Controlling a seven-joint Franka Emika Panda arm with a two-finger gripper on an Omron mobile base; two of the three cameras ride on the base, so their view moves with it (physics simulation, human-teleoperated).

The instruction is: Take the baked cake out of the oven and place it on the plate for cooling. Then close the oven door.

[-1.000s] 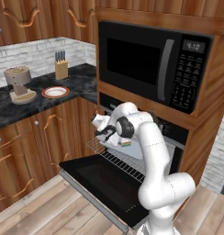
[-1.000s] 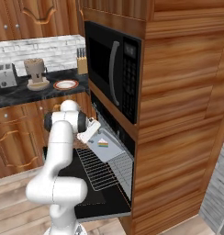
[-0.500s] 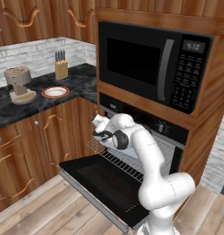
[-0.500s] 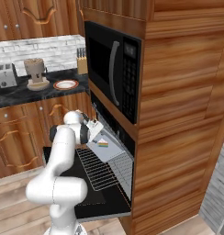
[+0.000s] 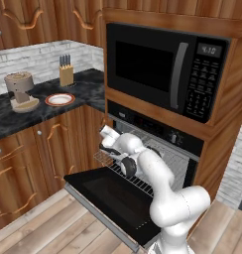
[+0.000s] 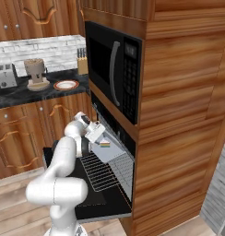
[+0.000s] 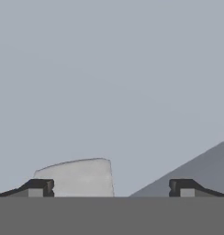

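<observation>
Left base view: the oven door lies dropped flat, and the arm reaches over it into the oven, its hand near the front of the wire rack. The white plate with the red-orange rim sits on the desk well to the left, near the knife block. Carrying the cake that far risks clipping the open door or the cabinet edge.

Right base view: the baked cake rests on a pale tray inside the oven, just beside the tool. A shallow or off-centre approach could push the small flat piece back instead of catching it.

Hand view: the tool stands wide open with a pale flat piece showing between its fingertips, facing grey oven wall; the cake is not lined up between them, so closing here would likely miss.
</observation>
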